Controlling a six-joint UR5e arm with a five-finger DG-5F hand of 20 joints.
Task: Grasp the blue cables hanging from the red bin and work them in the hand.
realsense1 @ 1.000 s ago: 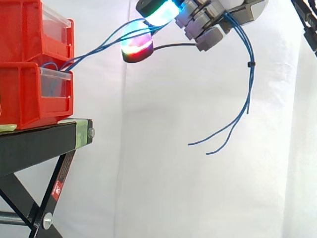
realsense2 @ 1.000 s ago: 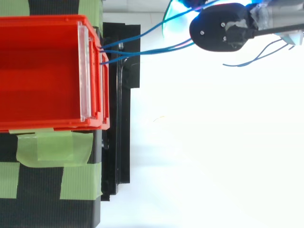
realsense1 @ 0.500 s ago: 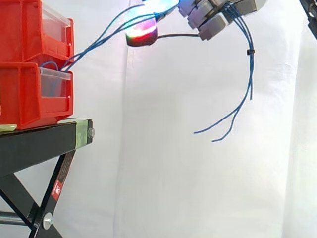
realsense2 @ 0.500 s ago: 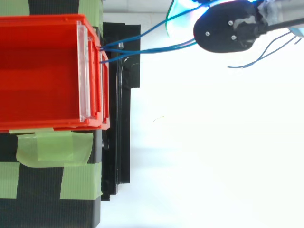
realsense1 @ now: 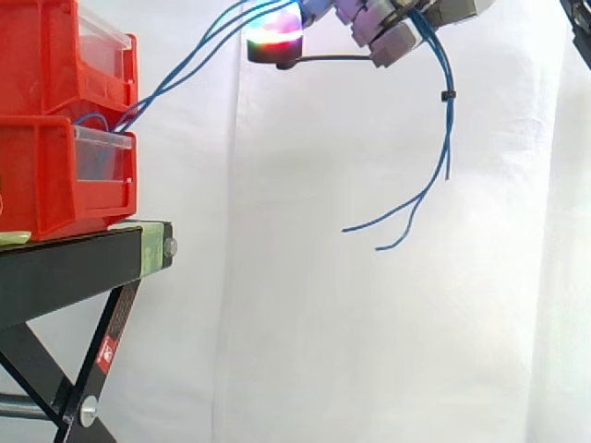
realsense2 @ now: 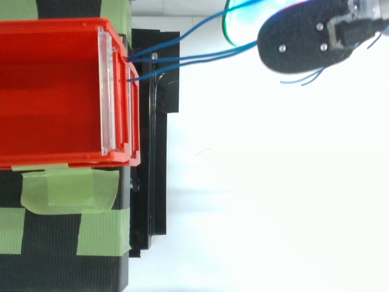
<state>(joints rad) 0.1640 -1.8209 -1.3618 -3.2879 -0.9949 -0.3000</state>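
Note:
Several thin blue cables (realsense1: 175, 78) rise taut from the lower red bin (realsense1: 46, 175) up and to the right into my hand (realsense1: 383, 32) at the top edge of the side view. My hand is curled round the cables, with a glowing fingertip (realsense1: 275, 41) pointing left. Past the hand the loose cable ends (realsense1: 434, 175), bound by a small black tie, hang down and curl left in free air. In the top view the cables (realsense2: 182, 58) run from the bin's front (realsense2: 130, 73) to my hand (realsense2: 307, 42) at the upper right.
Two red bins are stacked on a black stand (realsense1: 83, 268) with green tape (realsense2: 67, 188) on top. A white curtain (realsense1: 369, 323) hangs behind. Open air lies right of the stand and below my hand.
My hand has risen and shifted a little away from the bin, pulling the cables steeper and tauter. The hanging ends have swung left and up.

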